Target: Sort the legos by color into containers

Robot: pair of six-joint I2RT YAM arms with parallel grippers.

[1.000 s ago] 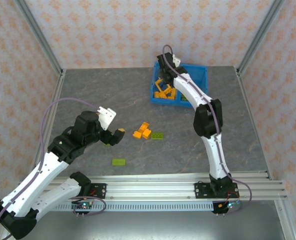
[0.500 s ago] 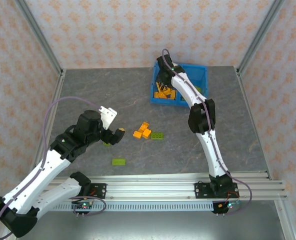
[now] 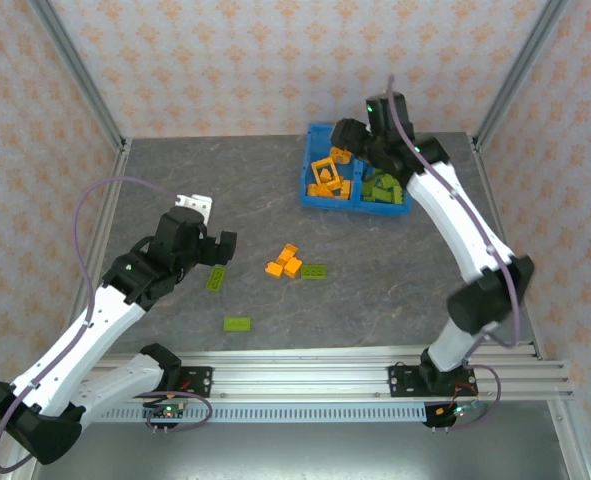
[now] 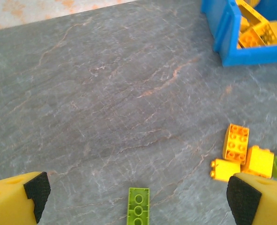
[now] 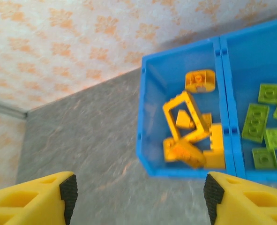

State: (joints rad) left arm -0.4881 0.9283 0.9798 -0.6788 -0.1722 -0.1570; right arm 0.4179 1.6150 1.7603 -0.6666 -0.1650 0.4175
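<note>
Six legos are left outside the blue bin (image 3: pixel 325 203) in the top external view. Three orange bricks (image 3: pixel 285 262) and a lime green brick (image 3: pixel 315 271) lie in a cluster on the bench (image 3: pixel 175 180), near the bin's front wall. A lime green plate (image 3: pixel 215 278) and a second plate (image 3: pixel 238 323) lie well apart from the bin, towards the left arm. A second ago the right gripper (image 3: pixel 347 138) was down in the bin's orange compartment with its jaws pressed together. It has since risen over the bin's far edge. The left gripper (image 3: pixel 215 248) has drawn back, uncovering the lime green plate.

Left wrist view: the jaws are spread wide and empty. The lime green plate lies on the bench below, between the pads (image 4: pixel 35 190) and far from the bin.

Right wrist view: the jaws are spread and empty, above the bin. The orange frame (image 5: pixel 185 115), round orange piece (image 5: pixel 200 80) and other orange bricks fill the left compartment. Green plates (image 5: pixel 255 123) lie in the right compartment.

Assessment: an orange piece was probably just released. Both compartments hold one colour each.
</note>
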